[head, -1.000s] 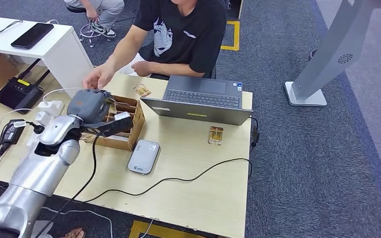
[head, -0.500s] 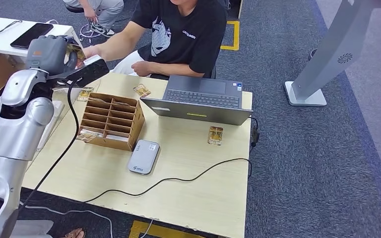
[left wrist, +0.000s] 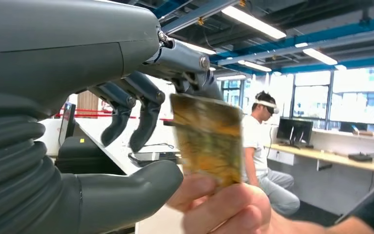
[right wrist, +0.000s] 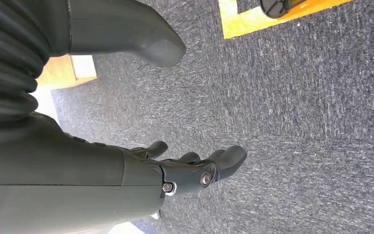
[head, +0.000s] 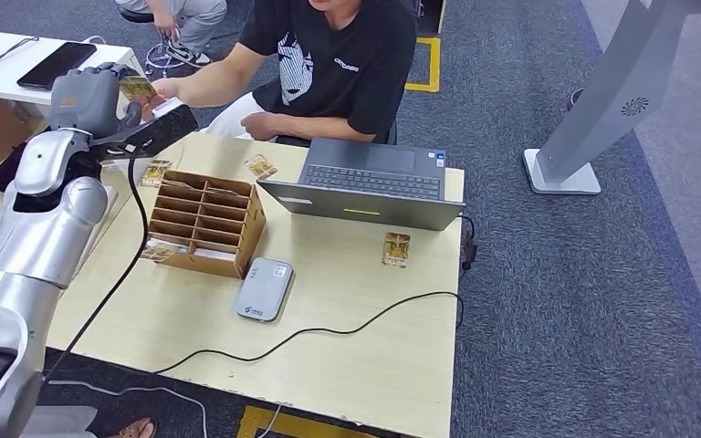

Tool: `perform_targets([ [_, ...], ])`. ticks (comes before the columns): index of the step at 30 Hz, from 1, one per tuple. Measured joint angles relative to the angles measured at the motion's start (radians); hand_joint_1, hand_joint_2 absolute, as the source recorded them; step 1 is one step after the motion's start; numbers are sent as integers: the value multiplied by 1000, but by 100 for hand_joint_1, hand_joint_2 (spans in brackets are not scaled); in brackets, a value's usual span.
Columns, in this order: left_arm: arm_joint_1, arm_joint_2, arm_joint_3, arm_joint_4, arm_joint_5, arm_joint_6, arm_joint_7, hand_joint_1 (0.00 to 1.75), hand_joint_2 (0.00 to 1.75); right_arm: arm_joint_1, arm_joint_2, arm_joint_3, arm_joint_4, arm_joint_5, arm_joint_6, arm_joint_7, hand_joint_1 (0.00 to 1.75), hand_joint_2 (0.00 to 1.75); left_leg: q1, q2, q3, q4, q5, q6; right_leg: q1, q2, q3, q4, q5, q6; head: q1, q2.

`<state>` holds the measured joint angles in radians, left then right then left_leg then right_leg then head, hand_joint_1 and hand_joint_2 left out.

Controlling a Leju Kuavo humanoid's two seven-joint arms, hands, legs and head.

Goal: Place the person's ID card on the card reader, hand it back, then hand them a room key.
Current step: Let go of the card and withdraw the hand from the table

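Left hand [head: 87, 99] raised toward the seated person, fingertip and thumb letting go of a yellow-brown patterned room key card [left wrist: 208, 140]; person's hand [left wrist: 224, 207] gripping its other end. Right hand [right wrist: 126, 165] hanging over grey carpet [right wrist: 297, 122], fingers apart, empty.

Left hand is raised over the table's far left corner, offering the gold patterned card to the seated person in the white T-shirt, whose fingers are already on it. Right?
Nearly. The seated person wears a black T-shirt, not white, as the head view shows. The rest holds: the left hand is raised over the table's far left corner with the gold patterned card, and the person's fingers are on it.
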<state>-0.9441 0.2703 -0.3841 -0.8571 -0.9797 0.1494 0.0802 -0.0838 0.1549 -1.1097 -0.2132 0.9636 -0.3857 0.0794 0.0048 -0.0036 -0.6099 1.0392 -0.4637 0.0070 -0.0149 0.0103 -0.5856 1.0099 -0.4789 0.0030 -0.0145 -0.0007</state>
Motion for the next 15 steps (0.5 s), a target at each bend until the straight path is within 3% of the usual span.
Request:
perform_targets([
  [5, 65, -11, 42, -48, 30, 77, -33, 0, 175, -1, 0, 0, 0, 1, -1, 2, 0, 175, 0, 0, 0, 0, -1, -1, 0, 0, 0, 0, 0, 0, 0, 0],
  [12, 312, -45, 102, -261, 32, 155, -104, 0, 175, 0, 0, 0, 0, 0, -6, -9, 0, 175, 0, 0, 1, 0, -1, -1, 0, 1, 0, 0, 0, 0, 0, 0],
  [15, 383, -55, 114, -325, 32, 163, -111, 0, 44, 0, 0, 0, 0, -1, -6, -10, 0, 175, 0, 0, 0, 0, -1, -1, 0, 0, 0, 0, 0, 0, 0, 0],
])
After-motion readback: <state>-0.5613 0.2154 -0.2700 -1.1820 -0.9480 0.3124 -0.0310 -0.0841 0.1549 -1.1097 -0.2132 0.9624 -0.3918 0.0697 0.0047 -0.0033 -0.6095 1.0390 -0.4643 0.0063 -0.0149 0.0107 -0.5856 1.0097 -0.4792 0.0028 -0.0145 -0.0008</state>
